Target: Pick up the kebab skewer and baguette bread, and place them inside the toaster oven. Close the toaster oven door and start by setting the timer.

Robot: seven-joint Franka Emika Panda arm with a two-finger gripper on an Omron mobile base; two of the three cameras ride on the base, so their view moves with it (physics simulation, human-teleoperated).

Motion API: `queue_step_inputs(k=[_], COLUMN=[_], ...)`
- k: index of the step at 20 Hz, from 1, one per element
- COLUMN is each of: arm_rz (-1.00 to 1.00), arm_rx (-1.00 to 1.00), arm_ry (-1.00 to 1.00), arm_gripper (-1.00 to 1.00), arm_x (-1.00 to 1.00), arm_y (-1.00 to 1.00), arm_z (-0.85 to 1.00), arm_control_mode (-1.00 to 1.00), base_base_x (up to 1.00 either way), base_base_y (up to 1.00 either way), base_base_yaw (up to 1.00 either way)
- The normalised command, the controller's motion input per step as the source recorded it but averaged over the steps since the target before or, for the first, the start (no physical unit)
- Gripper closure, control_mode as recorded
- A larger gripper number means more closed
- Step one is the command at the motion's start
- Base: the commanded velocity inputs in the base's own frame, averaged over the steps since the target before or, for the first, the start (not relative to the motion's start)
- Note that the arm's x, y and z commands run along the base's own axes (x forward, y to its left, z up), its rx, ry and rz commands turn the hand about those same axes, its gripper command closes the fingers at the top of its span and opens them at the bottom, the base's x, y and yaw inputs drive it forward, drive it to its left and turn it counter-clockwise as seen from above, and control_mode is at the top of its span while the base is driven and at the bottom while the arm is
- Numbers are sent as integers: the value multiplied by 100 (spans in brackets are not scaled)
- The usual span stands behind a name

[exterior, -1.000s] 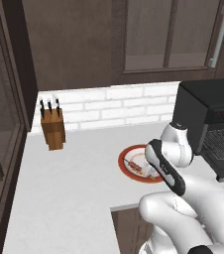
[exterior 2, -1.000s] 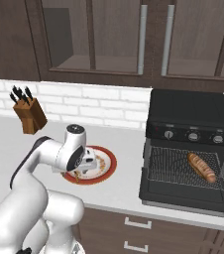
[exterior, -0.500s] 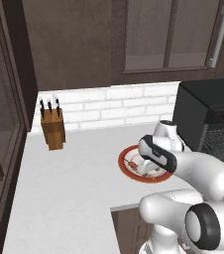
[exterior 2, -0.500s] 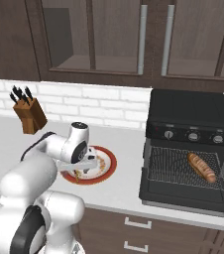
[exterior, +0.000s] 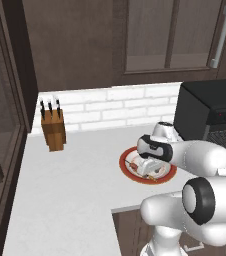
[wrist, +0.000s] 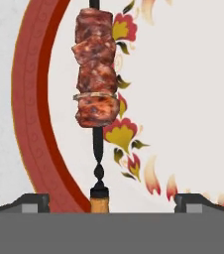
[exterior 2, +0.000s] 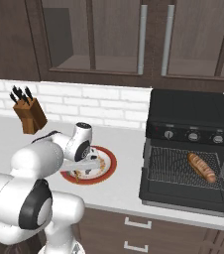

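**Over the plate: end effector lowered onto the skewer**

Left base view: the arm has swung down over the plate (exterior: 127, 170) near the counter's front edge.

Right base view: the baguette bread (exterior 2: 201, 167) already lies in the toaster oven (exterior 2: 189, 149).

Hand view: the end effector (wrist: 111, 201), spread wide, straddles the kebab skewer (wrist: 96, 79), ready to grasp it.

- The kebab skewer (wrist: 95, 74): rough browned chunks on a dark, smooth stick.
- The plate (wrist: 29, 99): glossy glaze.
- The counter (exterior: 65, 190): matt white.
- The toaster oven (exterior 2: 191, 111): matt black.
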Motion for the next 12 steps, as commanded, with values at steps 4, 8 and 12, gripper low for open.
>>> queue_step_inputs(k=[4, 8, 12], arm_rz=[0, 0, 0], arm_rx=[0, 0, 0], arm_ry=[0, 0, 0], arm_gripper=[-100, -100, 100], arm_x=[-8, 0, 0], arm_y=[0, 0, 7], arm_z=[-32, -19, -17], arm_control_mode=[-100, -100, -100], base_base_x=[0, 0, 0], base_base_y=[0, 0, 0], base_base_yaw=[0, 0, 0])
